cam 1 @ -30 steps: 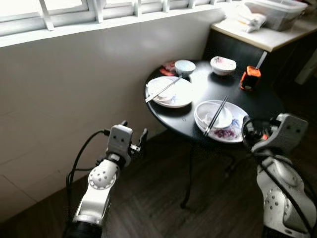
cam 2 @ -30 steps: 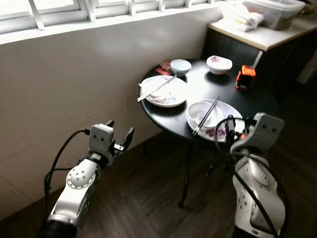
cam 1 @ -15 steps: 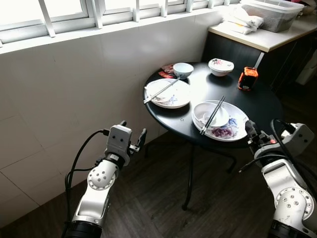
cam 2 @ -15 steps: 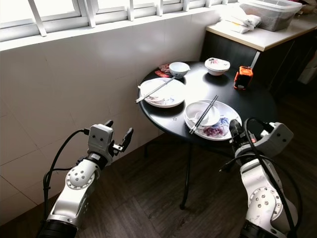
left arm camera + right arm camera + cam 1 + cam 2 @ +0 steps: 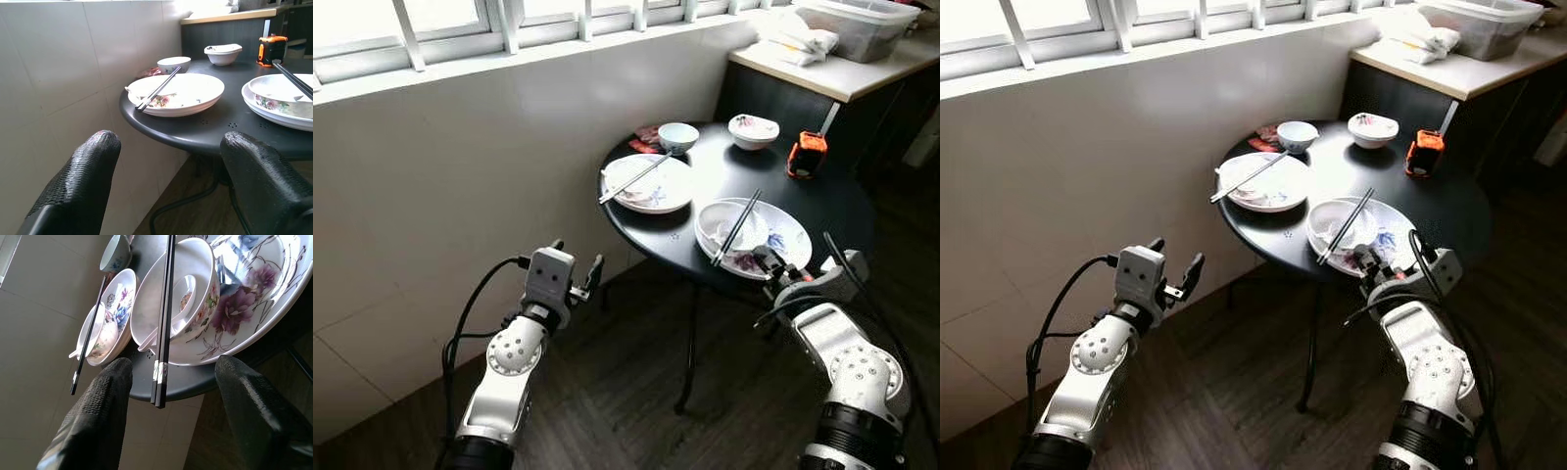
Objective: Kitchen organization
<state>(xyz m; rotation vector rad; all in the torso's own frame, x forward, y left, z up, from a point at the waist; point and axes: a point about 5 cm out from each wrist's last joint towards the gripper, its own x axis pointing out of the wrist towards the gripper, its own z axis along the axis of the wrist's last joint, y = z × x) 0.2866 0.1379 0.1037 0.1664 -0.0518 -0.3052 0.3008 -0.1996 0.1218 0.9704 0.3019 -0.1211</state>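
A round black table (image 5: 842, 201) carries the dishes. The near floral plate (image 5: 790, 233) holds a white bowl (image 5: 195, 298) with a spoon in it, and black chopsticks (image 5: 166, 308) lie across that bowl. My right gripper (image 5: 766, 262) is open at the table's near edge, just below this plate. In the right wrist view the chopstick ends point into the gap between its fingers (image 5: 102, 411). A second plate (image 5: 651, 183) with chopsticks (image 5: 634, 177) lies farther left. My left gripper (image 5: 579, 257) is open, low and left of the table, holding nothing.
Two small bowls (image 5: 678, 135) (image 5: 754, 129), a red packet (image 5: 644, 137) and an orange tape measure (image 5: 807, 154) sit at the table's back. A counter (image 5: 847, 73) with a plastic tub (image 5: 857, 24) stands at the back right. A tiled wall runs along the left, over a dark wood floor.
My right arm has moved left and turned, bringing its gripper down to the table edge under the near plate. The head camera shifted a little. The left arm is unmoved.
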